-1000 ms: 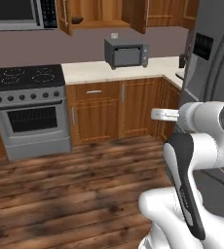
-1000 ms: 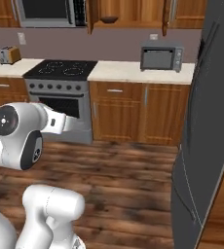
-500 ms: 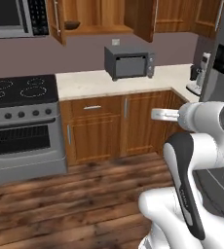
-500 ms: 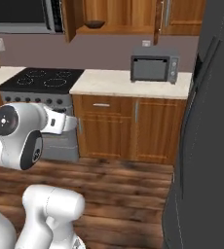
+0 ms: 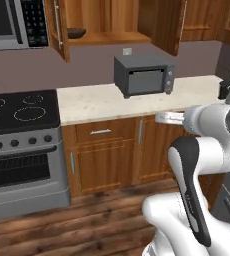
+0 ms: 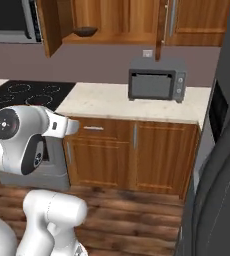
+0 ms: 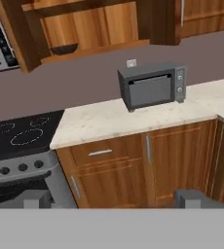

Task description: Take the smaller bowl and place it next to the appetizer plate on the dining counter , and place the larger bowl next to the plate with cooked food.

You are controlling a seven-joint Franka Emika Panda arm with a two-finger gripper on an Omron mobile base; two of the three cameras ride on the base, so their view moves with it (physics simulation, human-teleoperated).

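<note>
One small dark bowl [image 7: 65, 49] sits on the open cabinet shelf [image 7: 92, 50], up and left of the empty, spread tool [image 7: 111, 198]; a raised reach is needed.

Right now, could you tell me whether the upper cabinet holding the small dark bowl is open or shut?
Open: the cabinet door swings outward, exposing the smaller bowl on the shelf.

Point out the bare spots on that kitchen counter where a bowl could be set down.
The beige counter is bare from the stove edge across to the toaster oven, and again in the strip in front of the oven. To the oven's right a free patch runs toward the corner, where a dark appliance crowds the end. The small dark bowl sits on the open cabinet shelf above.
</note>
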